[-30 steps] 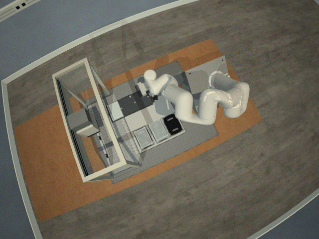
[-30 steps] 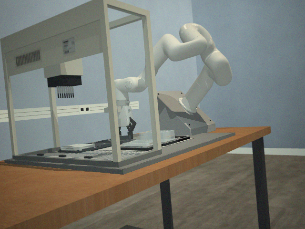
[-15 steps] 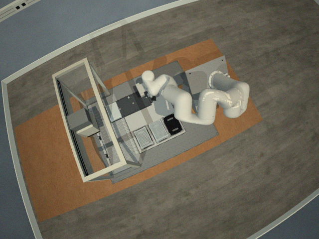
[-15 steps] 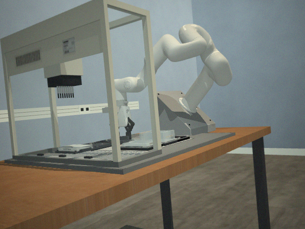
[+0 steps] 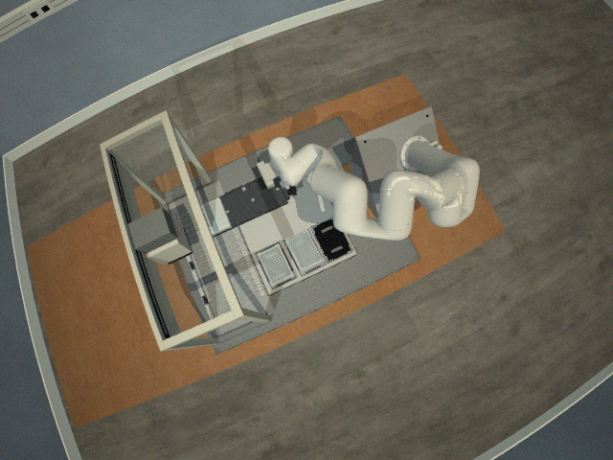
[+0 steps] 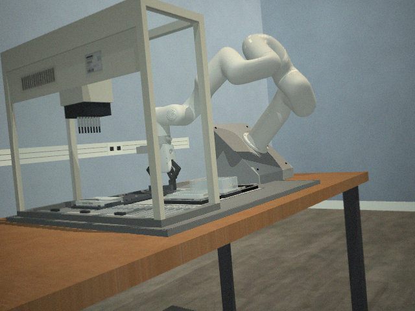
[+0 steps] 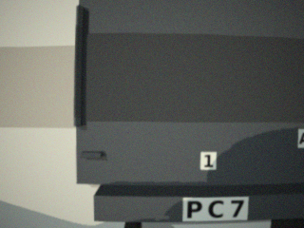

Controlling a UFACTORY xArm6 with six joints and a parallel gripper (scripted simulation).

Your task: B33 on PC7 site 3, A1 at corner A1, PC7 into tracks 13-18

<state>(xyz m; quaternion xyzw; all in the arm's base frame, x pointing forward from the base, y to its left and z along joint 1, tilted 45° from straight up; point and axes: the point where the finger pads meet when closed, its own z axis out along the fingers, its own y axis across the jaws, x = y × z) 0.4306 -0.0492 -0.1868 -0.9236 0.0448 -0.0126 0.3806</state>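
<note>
End effector [image 6: 163, 172] sat closed & gripping the handle of the dark carrier [image 5: 250, 201] on the apron, prob. to shove it along. Clear plate [image 5: 217, 216] lay at carrier's far end, w/ that end under the instrument frame [image 6: 152, 110]

Carrier PC7 [image 7: 190, 142]: in your wrist view it runs off the top and right edges.
A1 mark [image 7: 300, 138]: you see only part of the letter A; the right edge cuts it.
Gripper [image 6: 164, 173]: in your exterior view the instrument frame post [image 6: 152, 133] hides one finger.
Apron track numbers: too small for you to read from above.
</note>
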